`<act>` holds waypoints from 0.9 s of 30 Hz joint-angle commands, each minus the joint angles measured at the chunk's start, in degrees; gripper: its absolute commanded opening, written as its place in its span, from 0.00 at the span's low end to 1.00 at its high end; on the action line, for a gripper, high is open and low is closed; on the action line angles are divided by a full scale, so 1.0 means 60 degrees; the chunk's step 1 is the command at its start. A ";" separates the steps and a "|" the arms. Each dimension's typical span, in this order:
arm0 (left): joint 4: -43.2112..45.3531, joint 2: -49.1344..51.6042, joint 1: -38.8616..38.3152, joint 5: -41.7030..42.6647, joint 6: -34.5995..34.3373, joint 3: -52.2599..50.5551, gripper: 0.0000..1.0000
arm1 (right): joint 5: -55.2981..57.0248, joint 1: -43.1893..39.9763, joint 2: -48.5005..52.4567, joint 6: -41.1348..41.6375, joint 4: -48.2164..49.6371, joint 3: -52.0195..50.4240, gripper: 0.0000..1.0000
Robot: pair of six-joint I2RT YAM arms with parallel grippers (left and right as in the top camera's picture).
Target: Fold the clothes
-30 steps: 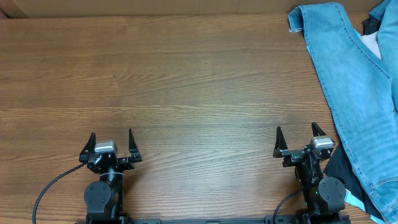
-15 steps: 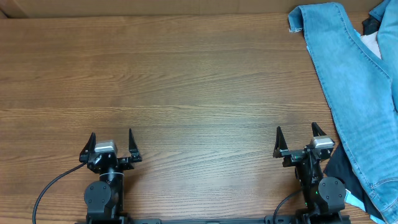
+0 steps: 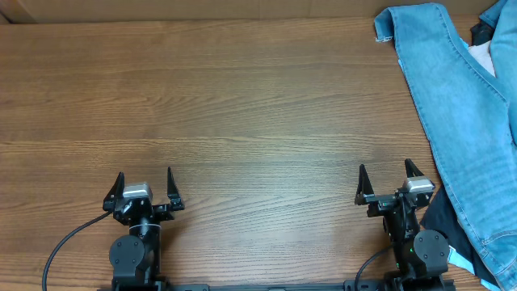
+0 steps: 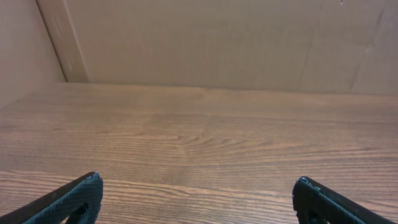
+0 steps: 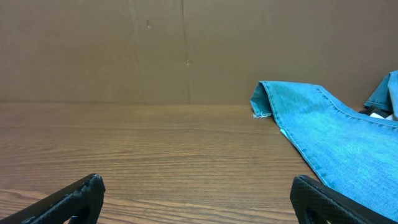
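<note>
The light-blue denim jeans [image 3: 456, 97] lie along the table's right side, one leg stretching from the far right corner toward the near right edge, its frayed hem at the far end. They also show in the right wrist view [image 5: 329, 140], ahead and to the right. My left gripper [image 3: 145, 187] is open and empty near the table's front edge, far left of the jeans; in its wrist view [image 4: 196, 193] only bare wood lies between the fingers. My right gripper [image 3: 386, 182] is open and empty, just left of the jeans' leg, with bare wood between its fingers [image 5: 196, 193].
The wooden table [image 3: 242, 105] is backed by a cardboard wall [image 5: 124, 50]. A dark garment [image 3: 444, 222] lies under the jeans by my right arm's base. More cloth, dark and white [image 3: 483, 44], is bunched at the far right corner.
</note>
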 commanded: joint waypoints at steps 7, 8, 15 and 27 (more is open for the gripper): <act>0.0029 -0.0102 0.0018 -0.0124 0.0040 -0.0033 1.00 | 0.0011 -0.0036 -0.0080 -0.0036 0.0073 -0.0098 1.00; 0.0033 -0.0102 0.0018 -0.0124 0.0040 -0.0033 1.00 | 0.0011 -0.0036 -0.0080 -0.0036 0.0073 -0.0098 1.00; 0.0040 -0.0102 0.0018 -0.0193 0.0036 -0.0033 1.00 | 0.0011 -0.0036 -0.0080 -0.0033 0.0073 -0.0098 1.00; 0.0036 -0.0102 0.0018 -0.0171 -0.0004 -0.0033 1.00 | -0.0193 -0.0033 -0.0080 -0.0007 0.0215 -0.0098 1.00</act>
